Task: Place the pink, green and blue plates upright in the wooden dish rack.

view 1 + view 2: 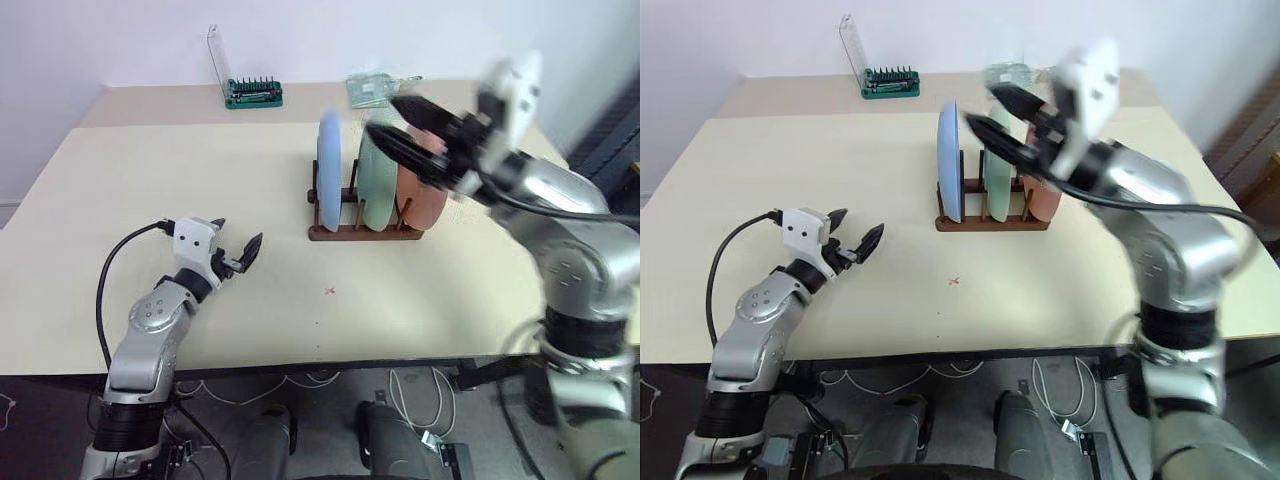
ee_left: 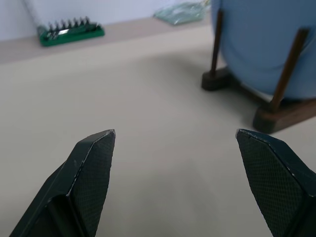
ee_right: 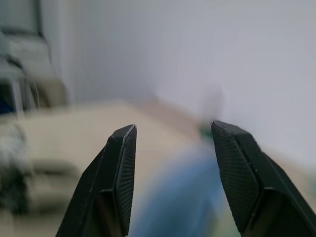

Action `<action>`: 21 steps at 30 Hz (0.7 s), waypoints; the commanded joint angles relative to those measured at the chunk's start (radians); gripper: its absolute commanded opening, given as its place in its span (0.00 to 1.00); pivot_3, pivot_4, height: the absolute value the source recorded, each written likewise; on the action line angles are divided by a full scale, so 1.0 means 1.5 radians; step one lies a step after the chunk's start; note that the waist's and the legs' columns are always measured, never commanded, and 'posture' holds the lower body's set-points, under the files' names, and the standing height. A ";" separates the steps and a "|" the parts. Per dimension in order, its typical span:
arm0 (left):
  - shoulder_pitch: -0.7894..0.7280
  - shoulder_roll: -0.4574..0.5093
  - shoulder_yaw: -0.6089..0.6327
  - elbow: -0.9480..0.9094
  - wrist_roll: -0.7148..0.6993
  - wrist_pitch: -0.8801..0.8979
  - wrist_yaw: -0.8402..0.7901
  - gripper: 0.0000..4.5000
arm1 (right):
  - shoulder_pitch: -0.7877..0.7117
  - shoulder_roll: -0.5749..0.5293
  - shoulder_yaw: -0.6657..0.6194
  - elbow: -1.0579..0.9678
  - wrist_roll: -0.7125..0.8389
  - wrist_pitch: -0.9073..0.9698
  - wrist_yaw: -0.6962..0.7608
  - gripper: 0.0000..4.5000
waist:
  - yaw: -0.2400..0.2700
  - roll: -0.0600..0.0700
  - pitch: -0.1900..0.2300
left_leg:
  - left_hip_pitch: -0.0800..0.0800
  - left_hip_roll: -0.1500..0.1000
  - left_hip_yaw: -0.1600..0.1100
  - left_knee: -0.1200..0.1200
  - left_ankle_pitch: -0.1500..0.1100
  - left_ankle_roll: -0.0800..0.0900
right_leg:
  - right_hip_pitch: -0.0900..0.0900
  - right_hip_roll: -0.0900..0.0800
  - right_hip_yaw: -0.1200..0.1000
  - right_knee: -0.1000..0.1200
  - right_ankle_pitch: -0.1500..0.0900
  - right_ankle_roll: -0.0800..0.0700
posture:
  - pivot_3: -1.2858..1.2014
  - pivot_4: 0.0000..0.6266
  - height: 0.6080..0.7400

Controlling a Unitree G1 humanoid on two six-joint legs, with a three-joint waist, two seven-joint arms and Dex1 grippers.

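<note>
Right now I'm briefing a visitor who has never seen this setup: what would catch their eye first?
Three plates stand upright in the wooden dish rack mid-table: blue plate, green plate, pink plate. The right tool hangs open above them, holding nothing. The left tool waits open, low over the table's near left.

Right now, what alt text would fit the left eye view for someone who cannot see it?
Three plates, blue plate, green plate and pink plate, stand upright in the wooden dish rack on a beige table. The right claw is open above them; the left claw is open and empty, low over the table.
</note>
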State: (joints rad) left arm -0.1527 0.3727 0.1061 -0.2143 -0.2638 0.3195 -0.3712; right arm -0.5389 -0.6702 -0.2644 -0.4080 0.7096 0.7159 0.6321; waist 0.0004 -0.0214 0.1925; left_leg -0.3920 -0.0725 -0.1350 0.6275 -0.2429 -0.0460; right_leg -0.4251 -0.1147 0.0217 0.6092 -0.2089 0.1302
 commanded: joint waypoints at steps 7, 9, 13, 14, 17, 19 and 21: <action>-0.001 0.030 0.006 0.040 0.002 -0.022 -0.055 0.90 | 0.267 -0.082 -0.091 0.012 -0.053 -0.082 0.109 0.53 | -0.009 0.001 0.000 | 0.001 0.001 0.002 0.001 0.000 0.001 | 0.000 0.000 0.001 0.000 0.000 0.000 | 0.52 0.24 1.00; -0.007 0.026 0.001 0.041 0.007 -0.019 -0.051 0.90 | 0.277 -0.079 -0.082 0.049 -0.079 -0.114 0.116 0.53 | -0.009 0.001 0.000 | 0.001 0.001 0.002 0.001 0.000 0.001 | 0.000 0.000 0.001 0.000 0.000 0.000 | 0.52 0.24 1.00; 0.010 0.045 0.016 0.051 0.010 -0.021 -0.063 0.90 | 0.268 -0.043 -0.046 0.113 -0.128 -0.186 0.109 0.53 | -0.007 0.001 0.000 | 0.001 0.001 0.002 0.001 0.000 0.001 | 0.000 0.000 0.001 0.000 0.000 0.000 | 0.52 0.24 1.00; 0.016 0.051 0.016 0.052 0.014 -0.019 -0.066 0.90 | 0.265 -0.038 -0.037 0.126 -0.141 -0.202 0.109 0.53 | -0.008 0.001 0.000 | 0.001 0.001 0.002 0.001 0.000 0.001 | 0.000 0.000 0.001 0.000 0.000 0.000 | 0.52 0.24 1.00; 0.031 0.064 0.020 0.043 0.006 -0.012 -0.078 0.90 | 0.262 -0.027 -0.021 0.147 -0.159 -0.231 0.108 0.53 | -0.007 0.002 0.000 | 0.001 0.001 0.002 0.001 0.000 0.001 | 0.000 0.000 0.001 0.000 0.000 0.000 | 0.52 0.24 1.00; 0.038 0.066 0.018 0.035 0.000 -0.008 -0.085 0.90 | 0.262 -0.024 -0.017 0.173 -0.168 -0.250 0.114 0.53 | -0.007 0.002 0.000 | 0.001 0.001 0.002 0.001 0.000 0.001 | 0.000 0.000 0.001 0.000 0.000 0.000 | 0.52 0.24 1.00; 0.044 0.072 0.026 0.039 -0.001 -0.010 -0.092 0.90 | 0.259 -0.016 -0.007 0.187 -0.177 -0.263 0.109 0.53 | -0.007 0.002 0.000 | 0.001 0.001 0.002 0.001 0.000 0.001 | 0.000 0.000 0.001 0.000 0.000 0.000 | 0.52 0.24 1.00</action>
State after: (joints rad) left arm -0.0859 0.4660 0.1123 -0.1251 -0.2526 0.3158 -0.5000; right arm -0.1333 -0.7026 -0.2748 -0.1303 0.4514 0.3544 0.7972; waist -0.0096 -0.0191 0.1922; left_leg -0.3910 -0.0718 -0.1323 0.6293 -0.2435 -0.0452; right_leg -0.4247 -0.1155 0.0230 0.6097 -0.2096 0.1305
